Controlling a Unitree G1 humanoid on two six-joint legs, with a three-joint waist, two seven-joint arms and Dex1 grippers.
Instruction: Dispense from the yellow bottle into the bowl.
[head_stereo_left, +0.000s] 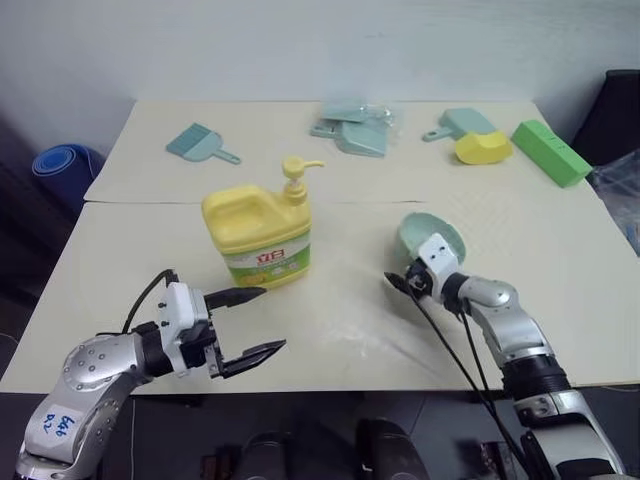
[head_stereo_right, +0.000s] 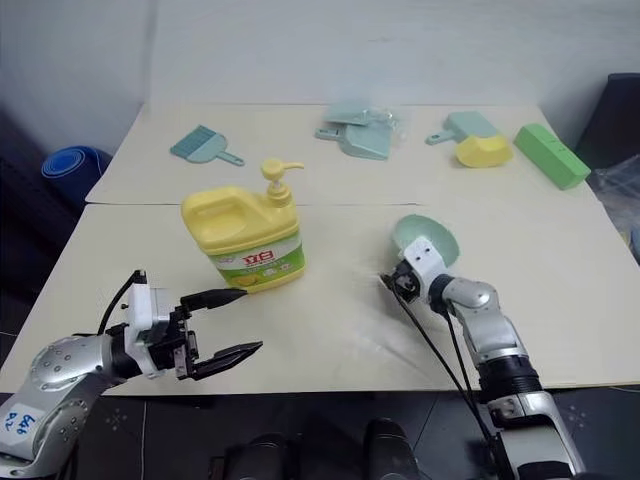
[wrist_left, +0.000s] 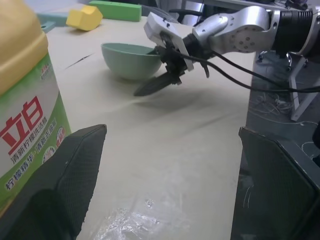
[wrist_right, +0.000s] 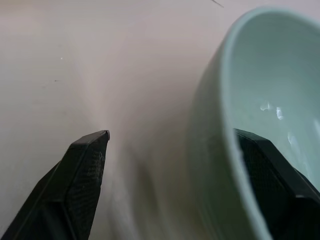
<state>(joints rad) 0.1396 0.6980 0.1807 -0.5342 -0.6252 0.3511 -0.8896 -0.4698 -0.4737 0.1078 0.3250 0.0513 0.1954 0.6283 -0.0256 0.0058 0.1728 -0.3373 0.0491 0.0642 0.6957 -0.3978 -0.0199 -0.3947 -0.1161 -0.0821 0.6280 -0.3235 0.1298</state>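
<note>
Yellow bottle: the yellow bottle (head_stereo_left: 258, 238) stands upright on the table (head_stereo_left: 340, 330), left of centre, its pump top (head_stereo_left: 297, 173) pointing right and its green-white label facing the robot.
Bowl: the bowl (head_stereo_left: 430, 238) sits on the table to the right of the yellow bottle, well apart from it, upright, its opening facing up.
Left hand: the left hand (head_stereo_left: 250, 322) hangs well above the table, close to its near edge, just in front of the yellow bottle, pointing right; its two fingers are spread wide with nothing between them. In the left wrist view the bottle's label fills the side next to one finger.
Right hand: the right hand (wrist_left: 167, 67) is at the bowl's near rim. In the right wrist view its fingers straddle the bowl's wall, one finger (wrist_right: 270, 175) inside the bowl and the other outside over the table; the jaws are apart, and I cannot tell whether they press the wall.
Far side of table: a small brush (head_stereo_left: 200, 144), a pile of mint-green dustpans (head_stereo_left: 355, 127), a yellow sponge block (head_stereo_left: 483, 148) and a green block (head_stereo_left: 551, 152) lie along the back.
</note>
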